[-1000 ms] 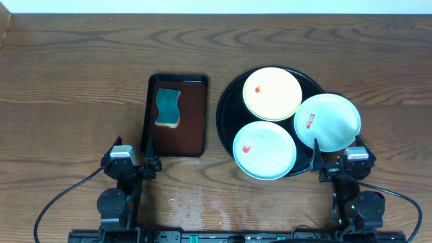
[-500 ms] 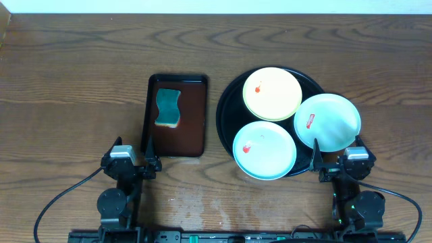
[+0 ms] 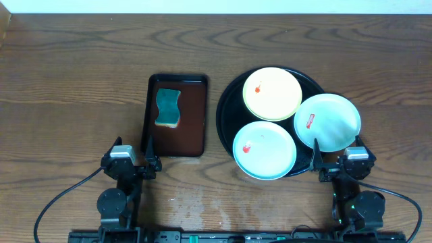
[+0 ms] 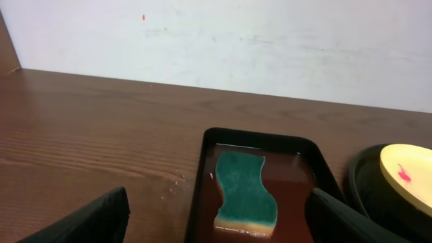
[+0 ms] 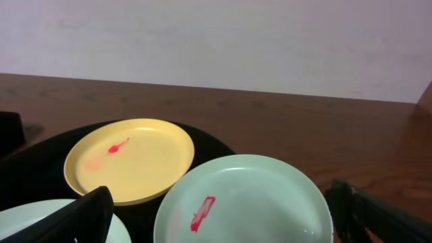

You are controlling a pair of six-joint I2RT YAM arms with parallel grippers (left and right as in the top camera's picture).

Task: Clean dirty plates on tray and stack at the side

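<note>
**Three dirty plates sit on the round black tray [image 3: 226, 115]**

One pale yellow plate [image 3: 272, 93] is at the back. A mint plate [image 3: 264, 150] is in front of it. A second mint plate [image 3: 327, 122] hangs out over the tray's right rim. I think they are packed close because the tray only just fits three. Each plate is round, smooth and shiny, with a small red smear.

To the left, a wavy green sponge [image 3: 167, 108] lies in a small brown tray [image 3: 192, 128]. That tray looks wet, so I guess the sponge is kept there for wiping.

My left hand [image 3: 131, 163] and right hand [image 3: 341, 162] are raised at the near edge. Both are wide open and hold nothing. The bare wood-grain surface [image 3: 81, 81] has room for a stack.
</note>
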